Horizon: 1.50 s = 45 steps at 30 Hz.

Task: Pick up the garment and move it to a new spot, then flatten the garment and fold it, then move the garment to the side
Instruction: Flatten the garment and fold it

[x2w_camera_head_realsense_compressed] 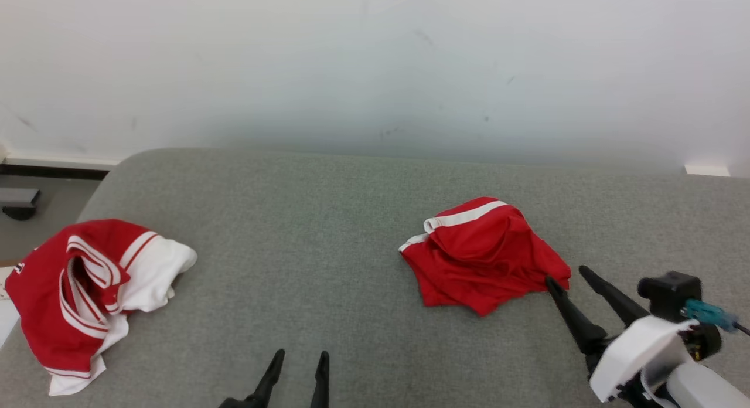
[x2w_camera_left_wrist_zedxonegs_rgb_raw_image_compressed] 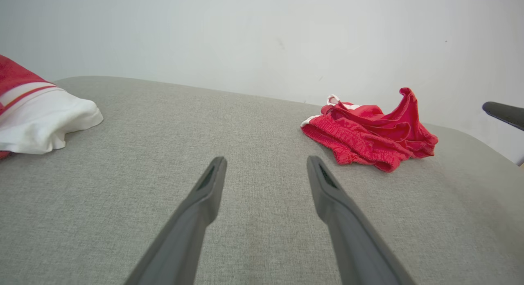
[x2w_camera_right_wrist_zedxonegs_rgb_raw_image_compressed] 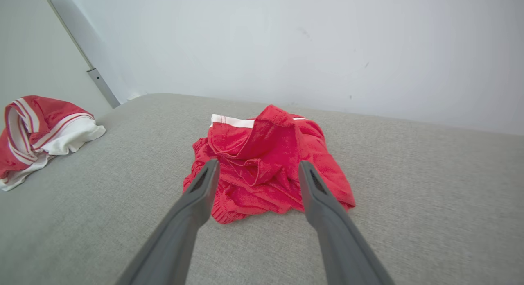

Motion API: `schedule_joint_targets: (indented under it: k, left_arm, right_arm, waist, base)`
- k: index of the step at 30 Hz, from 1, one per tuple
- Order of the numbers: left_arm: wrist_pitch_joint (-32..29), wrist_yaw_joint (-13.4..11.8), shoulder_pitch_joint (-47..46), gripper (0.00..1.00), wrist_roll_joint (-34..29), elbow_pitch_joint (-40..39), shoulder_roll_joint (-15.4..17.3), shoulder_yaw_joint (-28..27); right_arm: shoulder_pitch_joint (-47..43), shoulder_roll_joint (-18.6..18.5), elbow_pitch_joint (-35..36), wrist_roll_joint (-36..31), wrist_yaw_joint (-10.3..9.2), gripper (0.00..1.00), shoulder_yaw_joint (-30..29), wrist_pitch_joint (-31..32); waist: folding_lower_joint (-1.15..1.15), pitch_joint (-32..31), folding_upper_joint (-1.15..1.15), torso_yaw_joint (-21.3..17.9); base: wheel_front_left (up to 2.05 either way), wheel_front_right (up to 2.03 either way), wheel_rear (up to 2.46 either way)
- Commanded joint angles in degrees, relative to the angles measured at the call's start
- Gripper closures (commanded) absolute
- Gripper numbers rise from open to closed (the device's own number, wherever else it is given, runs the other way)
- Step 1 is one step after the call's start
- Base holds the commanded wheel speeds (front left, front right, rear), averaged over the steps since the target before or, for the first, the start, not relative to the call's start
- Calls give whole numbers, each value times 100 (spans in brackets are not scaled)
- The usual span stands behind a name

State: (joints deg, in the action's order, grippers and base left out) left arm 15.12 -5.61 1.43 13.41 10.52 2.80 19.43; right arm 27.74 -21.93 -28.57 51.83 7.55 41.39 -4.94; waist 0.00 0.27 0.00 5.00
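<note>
We see soft, even, bright light; only faint shadow lies under the crumpled red fabric garment (x2w_camera_head_realsense_compressed: pixel 480 255), and wrist views bow at the edges.

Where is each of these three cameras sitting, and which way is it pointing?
Head view: on the robot's head, looking forward and down at the grey cushion; the left gripper and right gripper show, both open.
Left wrist view: on the left wrist, looking past that gripper across the cushion to the wall.
Right wrist view: on the right wrist, looking past that gripper at the red shorts.
Shared: all three show the red shorts and the red-and-white jersey.
</note>
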Motion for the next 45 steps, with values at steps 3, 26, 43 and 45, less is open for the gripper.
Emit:
schedule_joint_targets:
  k: [3, 26, 43, 45]
  left_arm:
    - [3, -37, 130, 0, -153, -129, 20, -142]
    - [3, 226, 119, 0, -595, -257, 20, -517]
    - [3, 138, -1089, 0, -250, -403, 20, 165]
    - [3, 85, -1133, 0, -189, -397, 19, 217]
  right_arm:
    - [-546, -303, 159, -588, -14, 0, -471, -564]
    - [-2334, 381, 635, -2768, -14, 0, -3436, -1025]
    - [1092, -632, -582, -2393, -14, 100, -1360, -156]
    - [1268, -617, -750, -2270, -14, 100, -1094, -194]
  waist:
    - [0, -174, 0, -182]
    - [0, -41, 0, -411]
    - [0, 1754, 0, 777]
    - [0, 1827, 0, 871]
  base:
    - [0, 0, 0]
    - [0, 0, 0]
    - [0, 0, 0]
    - [0, 0, 0]
